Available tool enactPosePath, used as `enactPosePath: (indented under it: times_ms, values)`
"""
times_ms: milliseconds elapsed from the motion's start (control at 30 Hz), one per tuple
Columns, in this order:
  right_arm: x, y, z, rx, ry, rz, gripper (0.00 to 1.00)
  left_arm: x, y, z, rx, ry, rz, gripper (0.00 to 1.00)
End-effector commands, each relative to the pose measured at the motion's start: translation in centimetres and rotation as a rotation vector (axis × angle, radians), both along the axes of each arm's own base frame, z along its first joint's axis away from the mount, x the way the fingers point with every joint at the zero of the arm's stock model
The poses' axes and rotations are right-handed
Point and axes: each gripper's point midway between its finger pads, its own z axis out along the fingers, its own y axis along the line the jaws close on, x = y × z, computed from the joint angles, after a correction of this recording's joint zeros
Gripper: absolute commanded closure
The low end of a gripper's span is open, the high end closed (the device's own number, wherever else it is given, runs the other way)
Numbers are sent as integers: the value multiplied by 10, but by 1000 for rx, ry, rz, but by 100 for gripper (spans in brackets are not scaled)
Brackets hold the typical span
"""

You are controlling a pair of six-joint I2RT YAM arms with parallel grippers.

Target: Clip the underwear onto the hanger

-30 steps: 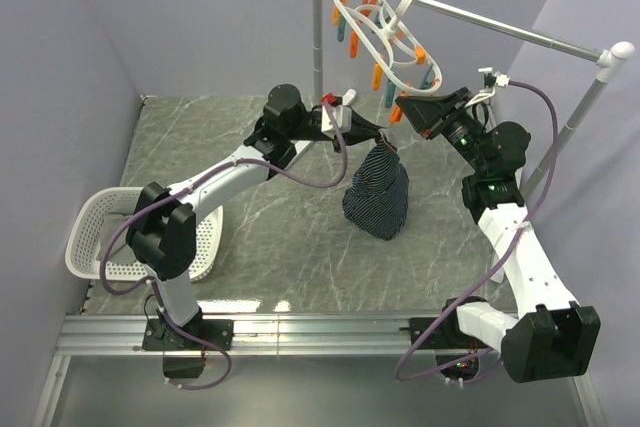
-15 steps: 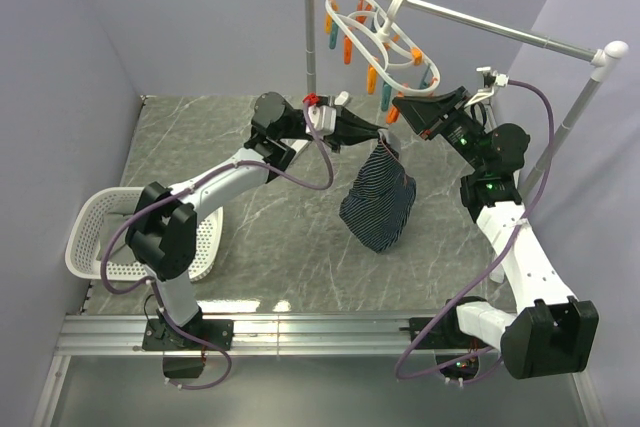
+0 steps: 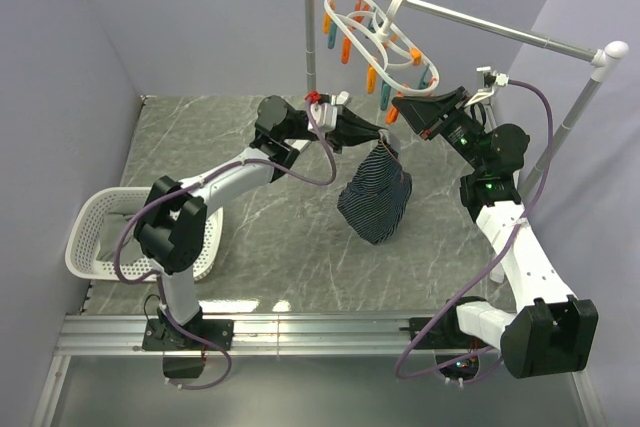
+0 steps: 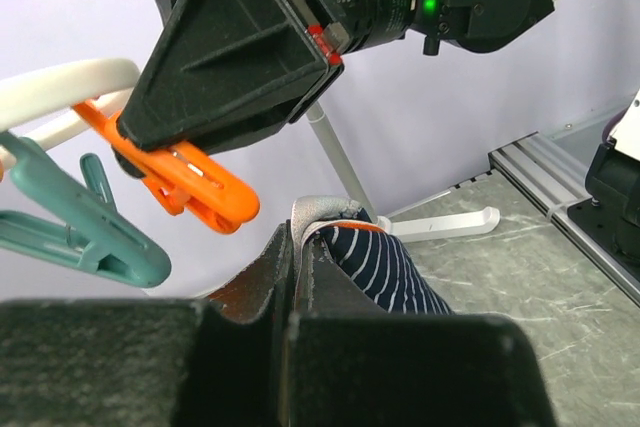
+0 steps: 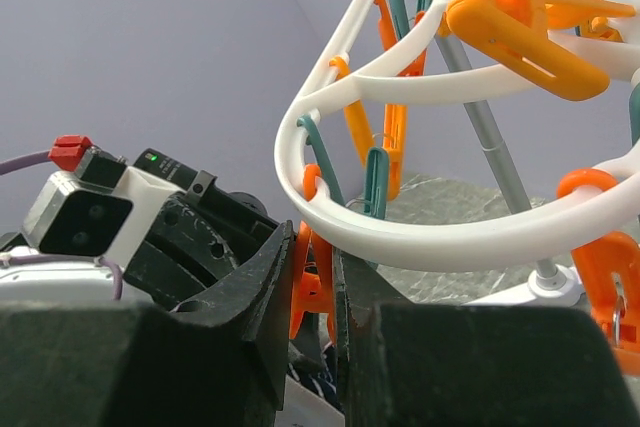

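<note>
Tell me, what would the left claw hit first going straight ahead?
Probably the orange peg pinched by the right gripper, just beyond the underwear the left gripper holds; depth is unclear.

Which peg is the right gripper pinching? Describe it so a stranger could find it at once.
Start at the grey rail stand; the white oval hanger hooks over it. On the hanger's rim nearest the arms hangs an orange peg, the only one pinched by the right gripper, beside a free teal peg.
</note>
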Motion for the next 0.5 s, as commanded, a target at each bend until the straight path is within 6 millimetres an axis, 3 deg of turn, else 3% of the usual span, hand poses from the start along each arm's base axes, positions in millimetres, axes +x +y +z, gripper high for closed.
enactPosePath:
  times_ms: [0,467]
  values:
    - [-15,11,8,-14,-50,76,100,7,3,14,-47,-41,10,100]
    - [-13,12,3,-27,-48,83,100,8,2,26,-93,-12,-19,100]
